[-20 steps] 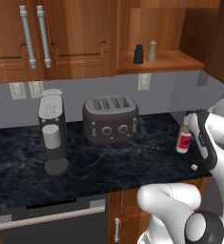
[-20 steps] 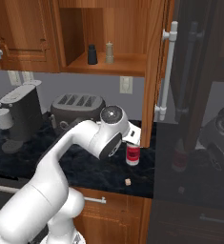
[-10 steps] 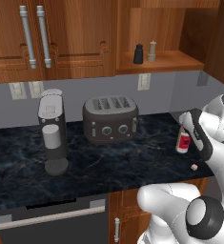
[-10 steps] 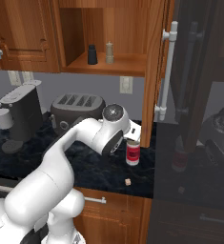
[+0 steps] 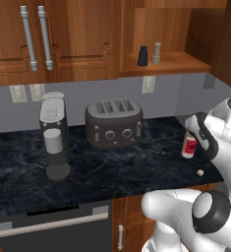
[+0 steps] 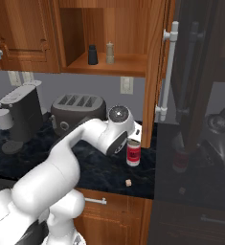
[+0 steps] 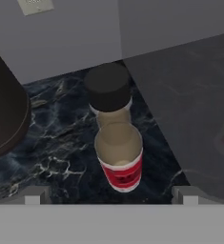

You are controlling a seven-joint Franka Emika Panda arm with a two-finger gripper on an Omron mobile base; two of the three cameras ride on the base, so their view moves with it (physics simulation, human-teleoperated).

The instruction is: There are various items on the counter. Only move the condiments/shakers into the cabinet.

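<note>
The clear bottle with red label and dark cap (image 5: 189, 145) (image 6: 132, 152) stands upright on the black marbled counter (image 5: 136, 167) near its right end. In the hand view the bottle (image 7: 117, 143) sits just ahead of my gripper (image 7: 111, 198), whose fingertips (image 7: 33, 195) stand wide apart on either side, open and empty. From the left base view the gripper (image 5: 199, 132) hovers right beside the bottle's top. The black shaker (image 5: 142, 56) (image 6: 92, 55) and the tan wooden shaker (image 5: 157, 52) (image 6: 110, 53) stand side by side in the cabinet niche (image 5: 176, 61).
A dark four-slot toaster (image 5: 113, 122) sits mid-counter and a grey-black coffee machine (image 5: 55, 138) stands further left. A small tan crumb (image 5: 200, 172) lies near the counter's front edge. A tall dark fridge panel (image 6: 205, 119) rises right of the bottle.
The hand has crept a little to the left, closer to the bottle's cap. The bottle and both shakers have stayed put.
</note>
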